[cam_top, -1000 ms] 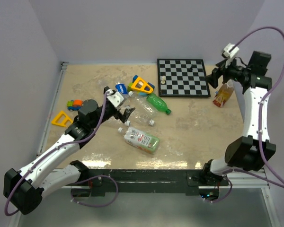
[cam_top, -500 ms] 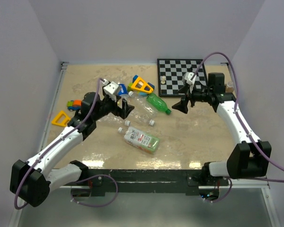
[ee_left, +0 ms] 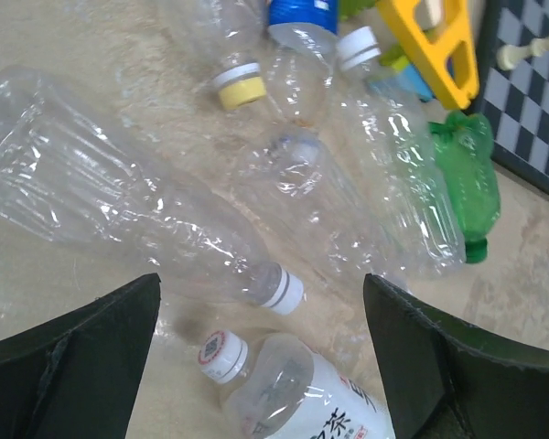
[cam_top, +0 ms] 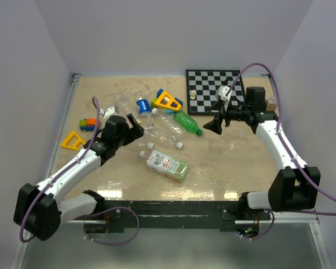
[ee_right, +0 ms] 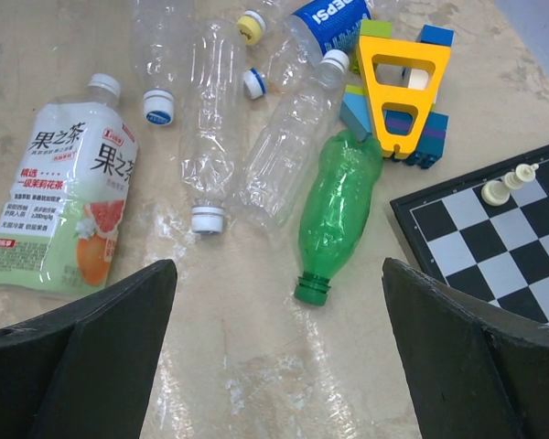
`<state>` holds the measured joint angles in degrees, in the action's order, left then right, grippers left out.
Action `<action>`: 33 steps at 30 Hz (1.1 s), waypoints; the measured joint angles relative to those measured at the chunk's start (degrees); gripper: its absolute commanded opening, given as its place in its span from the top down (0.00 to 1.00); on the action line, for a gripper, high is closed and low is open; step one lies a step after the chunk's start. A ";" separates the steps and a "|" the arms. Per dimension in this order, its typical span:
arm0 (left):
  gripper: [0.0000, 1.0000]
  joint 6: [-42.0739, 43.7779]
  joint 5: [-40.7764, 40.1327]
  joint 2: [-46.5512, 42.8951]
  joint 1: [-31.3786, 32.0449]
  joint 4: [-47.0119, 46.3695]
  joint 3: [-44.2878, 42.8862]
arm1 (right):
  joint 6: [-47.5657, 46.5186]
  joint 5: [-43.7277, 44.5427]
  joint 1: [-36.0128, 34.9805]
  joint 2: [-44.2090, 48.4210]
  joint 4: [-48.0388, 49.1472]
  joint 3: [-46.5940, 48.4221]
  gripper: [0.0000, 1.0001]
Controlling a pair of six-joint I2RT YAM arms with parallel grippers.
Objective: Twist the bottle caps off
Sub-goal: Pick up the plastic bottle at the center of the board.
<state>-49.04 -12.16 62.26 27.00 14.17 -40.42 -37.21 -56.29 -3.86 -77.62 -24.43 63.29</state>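
Note:
Several plastic bottles lie in a heap mid-table: clear bottles (cam_top: pixel 169 129), a green bottle (cam_top: pixel 187 122) and a labelled tea bottle (cam_top: pixel 168 166). The bottle caps are on their necks: a white cap (ee_left: pixel 284 291) on a clear bottle, a red-ringed white cap (ee_left: pixel 222 355) on the tea bottle, a yellow cap (ee_left: pixel 239 87), and a green cap (ee_right: pixel 312 291). My left gripper (cam_top: pixel 138 125) hovers open over the two white caps, touching nothing. Right of the green bottle, my right gripper (cam_top: pixel 214 124) also stands open and empty.
A chessboard (cam_top: pixel 224 84) with pale pieces (cam_top: pixel 193 94) lies at the back right. A yellow triangle toy (cam_top: pixel 168 101) with coloured blocks sits behind the bottles. A toy car (cam_top: pixel 89 123) and another yellow triangle (cam_top: pixel 71 140) lie at the left. Walls close three sides.
My left gripper has drawn back leftward, to the heap's left side. The right arm swung in from the back right corner to beside the green bottle, then stayed still.

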 measured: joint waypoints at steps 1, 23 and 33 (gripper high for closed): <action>0.02 -2.43 -1.40 2.01 -0.02 2.08 -1.77 | -0.09 0.00 0.00 0.00 -0.02 0.00 0.02; 0.08 -20.46 -7.58 29.03 -0.55 14.45 -12.94 | -0.94 0.00 -0.39 0.00 -0.20 -0.04 0.02; 0.56 -20.94 -8.22 29.86 -1.46 13.14 -12.94 | -1.55 0.02 -0.96 -0.02 -0.48 -0.04 0.02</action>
<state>-69.97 -20.38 92.12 25.54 27.31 -53.36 -38.76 -56.27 -4.82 -77.65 -24.91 63.24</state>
